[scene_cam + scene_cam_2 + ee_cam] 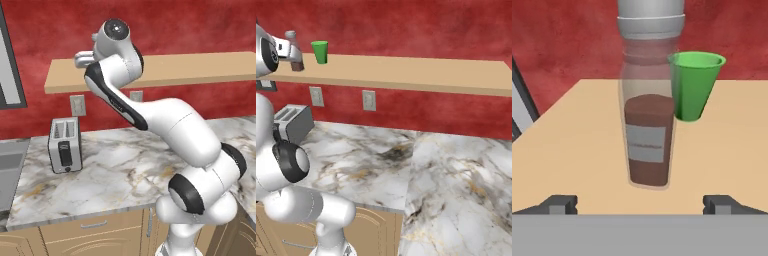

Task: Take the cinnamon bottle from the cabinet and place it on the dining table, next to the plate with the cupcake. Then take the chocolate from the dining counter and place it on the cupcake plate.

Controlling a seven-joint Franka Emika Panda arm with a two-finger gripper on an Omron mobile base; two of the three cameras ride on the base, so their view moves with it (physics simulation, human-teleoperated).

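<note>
Your end effector [640,206] was spread wide, its two fingertips [559,204] well apart and gripping nothing. The bottle [648,107] stood upright on the wooden shelf [572,155] straight ahead of it, centred between the fingers' lines but beyond the tips, not touching either. A green cup [694,86] stood on the shelf just behind the bottle, to its right in the hand view. From the right base view, you had the bottle [294,51] close by the hand at the shelf's [406,72] left end, the cup [320,52] beside it, above the marble counter [381,160] and toaster [293,122].
</note>
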